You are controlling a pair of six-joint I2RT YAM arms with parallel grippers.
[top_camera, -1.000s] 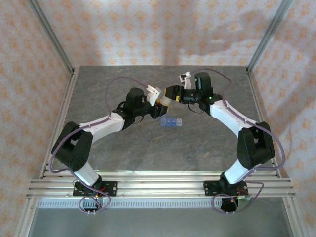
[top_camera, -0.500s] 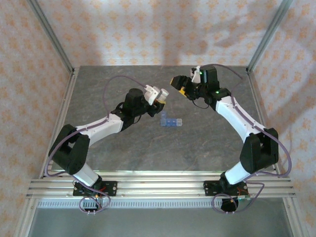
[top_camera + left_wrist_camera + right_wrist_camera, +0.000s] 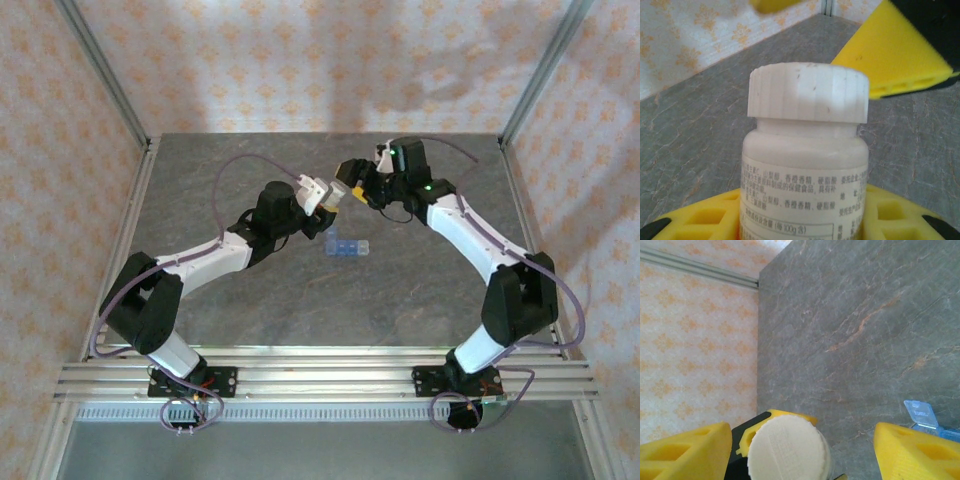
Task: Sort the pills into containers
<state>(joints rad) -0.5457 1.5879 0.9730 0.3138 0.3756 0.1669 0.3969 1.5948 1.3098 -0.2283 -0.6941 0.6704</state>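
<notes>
Left gripper (image 3: 322, 197) is holding the white plastic pill bottle (image 3: 805, 175) by its body, jaws partly closed on it, above the grey stone-patterned bench (image 3: 250, 300) and pointing toward the other arm. The ribbed white screw cap (image 3: 808, 92) is still sitting on the bottle.

Right gripper (image 3: 352, 185) is standing wide open with its yellow fingers (image 3: 685, 452) either side of the cap, holding nothing. Whether a pad is touching the cap cannot be told.

The translucent light-blue four-compartment pill box (image 3: 346, 246) is lying on the bench just nearer than the two grippers, one lid (image 3: 920, 414) apparently raised. No pills are showing.

Change noted: half a second ago the right gripper was drawn back, well apart from the bottle. It is now returning to the cap, as it was a second ago. This reads as repeated re-gripping to unscrew it. Bottle and pill box are keeping their positions. Sorting is not yet beginning.
</notes>
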